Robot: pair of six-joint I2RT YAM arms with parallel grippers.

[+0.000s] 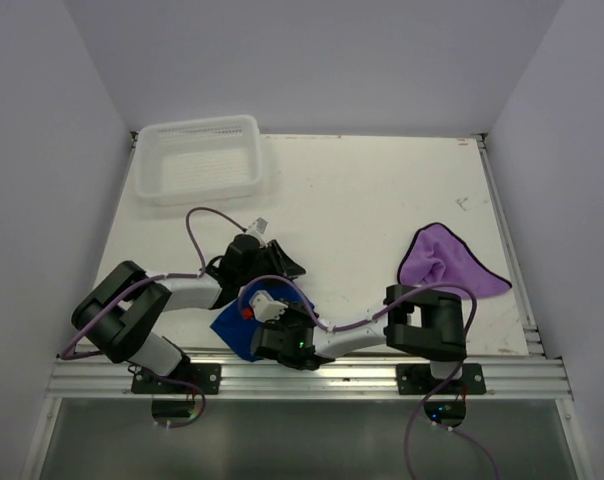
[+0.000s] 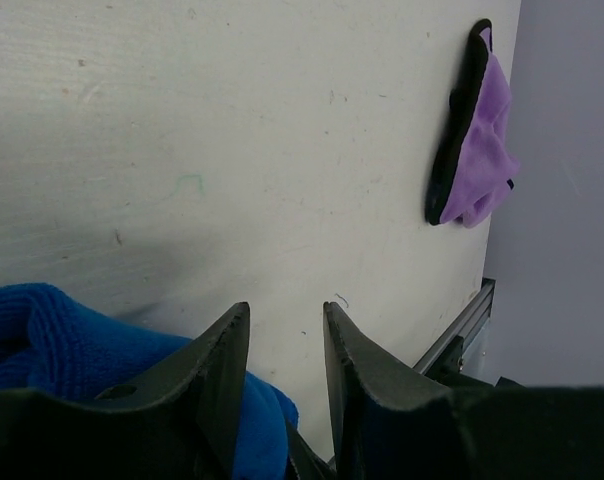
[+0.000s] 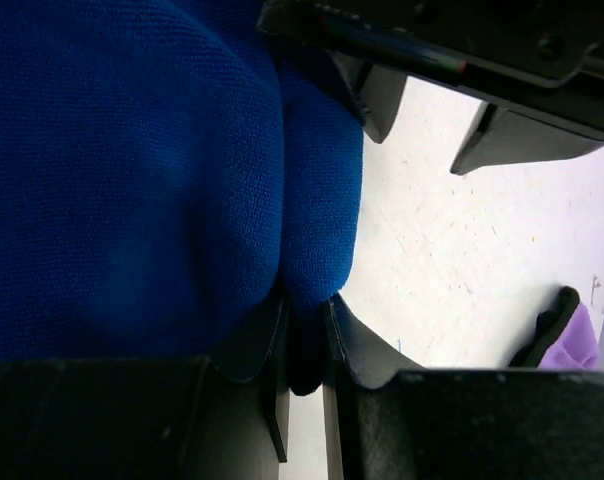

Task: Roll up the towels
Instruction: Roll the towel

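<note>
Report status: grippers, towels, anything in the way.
Right gripper pinching blue towel fold. Left gripper open, nothing between tips, beside it. Purple towel crumpled, untouched, far right. Basket well clear.

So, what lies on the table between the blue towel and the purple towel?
Nothing: in the left wrist view, only bare white table separates the blue towel and the purple towel.

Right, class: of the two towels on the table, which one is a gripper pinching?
The blue towel: the right gripper is shut on a fold of it. The purple towel lies apart, untouched, further right.
</note>
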